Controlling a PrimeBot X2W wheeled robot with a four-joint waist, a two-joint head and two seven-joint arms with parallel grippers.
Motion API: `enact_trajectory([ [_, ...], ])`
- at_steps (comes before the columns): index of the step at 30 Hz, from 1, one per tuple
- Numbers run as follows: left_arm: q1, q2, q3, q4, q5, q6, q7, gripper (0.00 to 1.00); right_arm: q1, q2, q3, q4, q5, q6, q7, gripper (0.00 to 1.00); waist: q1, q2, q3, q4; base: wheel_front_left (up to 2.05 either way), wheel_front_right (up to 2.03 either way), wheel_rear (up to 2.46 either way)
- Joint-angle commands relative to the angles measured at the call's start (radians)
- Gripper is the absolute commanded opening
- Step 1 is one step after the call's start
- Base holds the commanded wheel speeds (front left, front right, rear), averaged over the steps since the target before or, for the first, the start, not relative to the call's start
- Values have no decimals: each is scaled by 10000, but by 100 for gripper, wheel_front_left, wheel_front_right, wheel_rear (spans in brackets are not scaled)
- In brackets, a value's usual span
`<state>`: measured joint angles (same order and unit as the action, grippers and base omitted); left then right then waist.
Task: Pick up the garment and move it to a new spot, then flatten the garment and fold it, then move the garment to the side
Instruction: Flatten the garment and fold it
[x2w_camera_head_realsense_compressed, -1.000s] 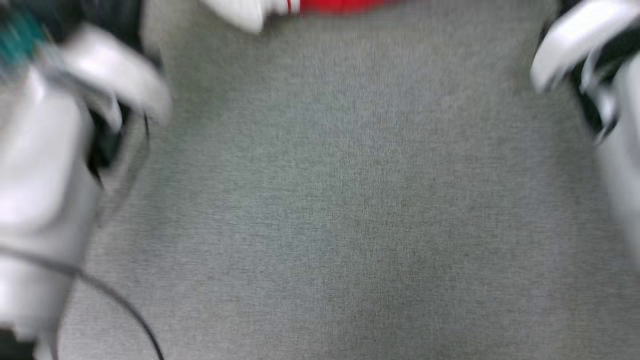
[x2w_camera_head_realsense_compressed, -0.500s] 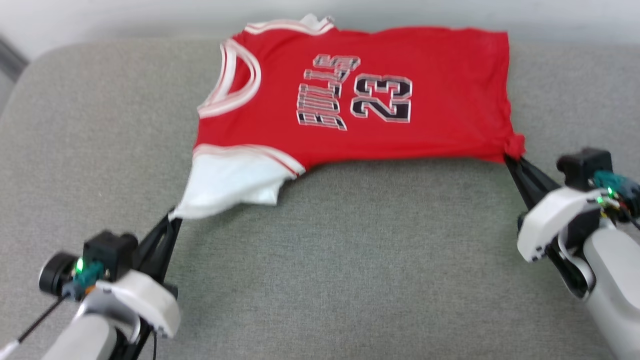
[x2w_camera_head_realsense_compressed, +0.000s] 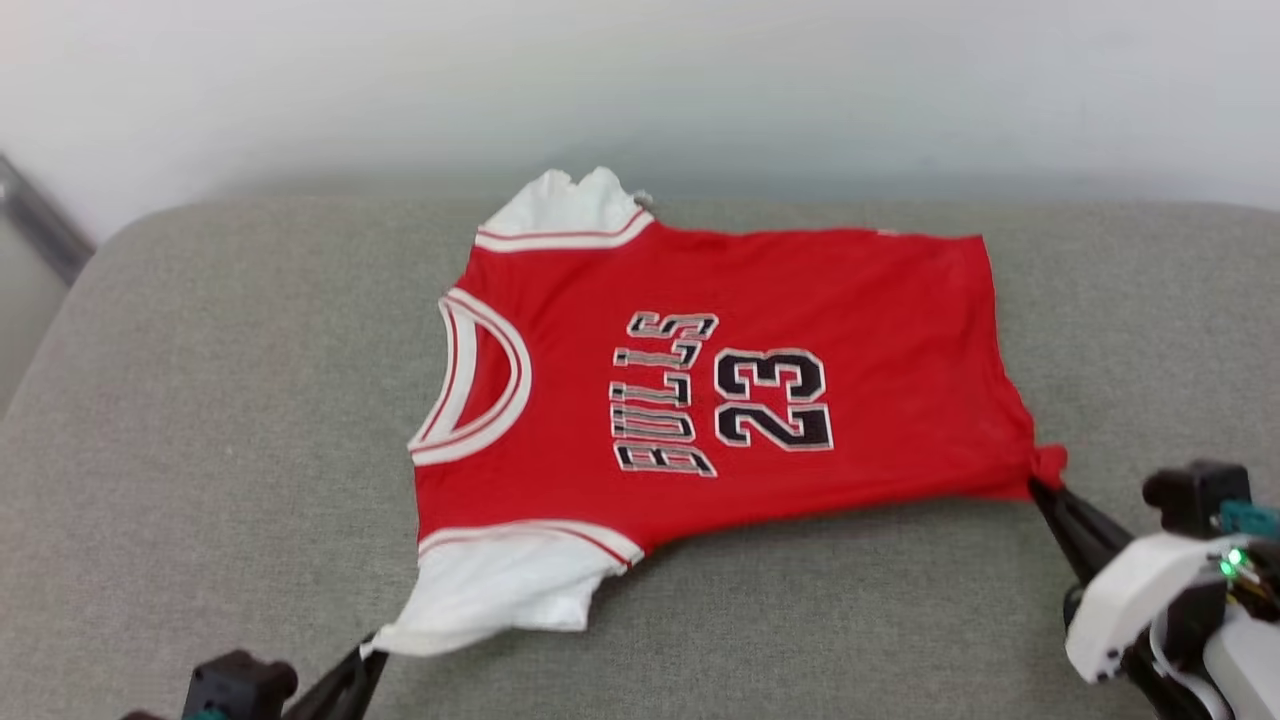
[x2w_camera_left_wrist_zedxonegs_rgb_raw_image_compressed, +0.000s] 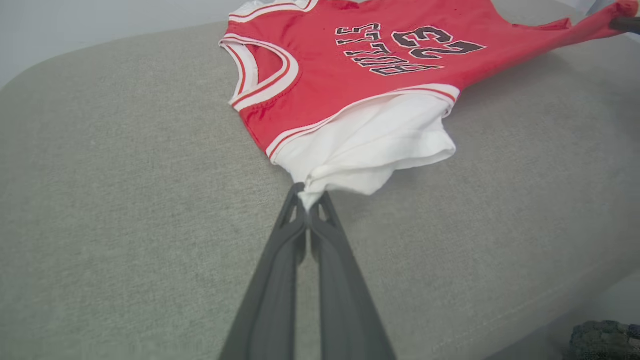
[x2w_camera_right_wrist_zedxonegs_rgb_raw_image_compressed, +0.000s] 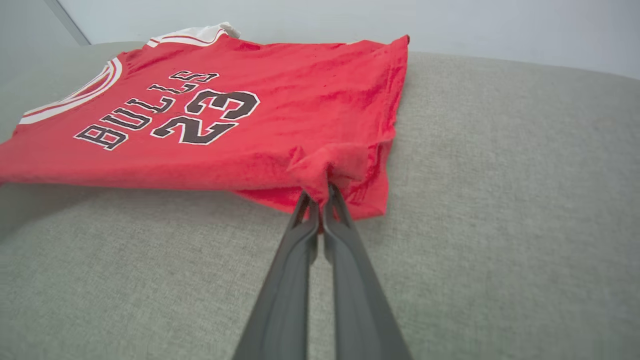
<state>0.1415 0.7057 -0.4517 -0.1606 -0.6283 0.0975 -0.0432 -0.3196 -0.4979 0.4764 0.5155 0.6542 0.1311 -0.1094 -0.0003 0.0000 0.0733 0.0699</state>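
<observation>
The left end effector (x2w_camera_left_wrist_zedxonegs_rgb_raw_image_compressed: 307, 194) is closed, its fingers clamped on the bunched tip of the near white sleeve (x2w_camera_left_wrist_zedxonegs_rgb_raw_image_compressed: 370, 145). The right end effector (x2w_camera_right_wrist_zedxonegs_rgb_raw_image_compressed: 322, 195) is likewise closed, pinched on the near hem corner (x2w_camera_right_wrist_zedxonegs_rgb_raw_image_compressed: 325, 160) of the garment (x2w_camera_head_realsense_compressed: 850, 300). From both grips the garment lies away toward the far side, spread face-up on the grey padded surface (x2w_camera_head_realsense_compressed: 220, 400), with the near edge slightly raised where it is held. Its long axis runs left to right: the neck opening (x2w_camera_head_realsense_compressed: 480, 380) points left and the hem right, so each arm is nearer its own end. Any flattening pull is judged to depend on the two grips being drawn apart along that axis.

In the head view, the left end effector (x2w_camera_head_realsense_compressed: 365, 662) is cut off at the bottom edge. The far sleeve (x2w_camera_head_realsense_compressed: 565, 205) is crumpled and only partly made out. Whether one layer or both are pinched at the hem cannot be told. A dark object (x2w_camera_left_wrist_zedxonegs_rgb_raw_image_compressed: 602, 340) at the corner of the left wrist view is not identifiable.
</observation>
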Motion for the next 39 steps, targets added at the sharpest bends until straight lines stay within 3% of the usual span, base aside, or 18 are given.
enact_trajectory([
  [1, 228, 102, -6, -165, -62, 71, 78, 0, 310, -134, -91, -160, 144, -7, 88, 0, 3, 0, -139, -29, 0, 0, 0],
  [7, 1351, 373, -135, -885, -648, 179, 603, 0, 1824, -525, -585, -1224, 654, -7, 932, 0, 3, 0, -469, -100, 0, 0, 0],
  [14, 1651, 548, -99, -1442, -790, 250, 673, 0, 2839, -465, -1341, -2475, 645, -7, 1798, 0, 3, 0, -476, -336, 0, 0, 0],
  [26, -589, 332, 295, -1374, -373, -249, 301, 0, 2384, 126, -2460, -3778, -6, -7, 3228, 0, 3, 0, 575, -467, 0, 0, 0],
  [39, -3541, -78, 360, 587, -238, -1079, 375, 0, 936, 786, -2966, -3601, -1201, -7, 4494, 0, 3, 0, 2058, -522, 0, 0, 0],
])
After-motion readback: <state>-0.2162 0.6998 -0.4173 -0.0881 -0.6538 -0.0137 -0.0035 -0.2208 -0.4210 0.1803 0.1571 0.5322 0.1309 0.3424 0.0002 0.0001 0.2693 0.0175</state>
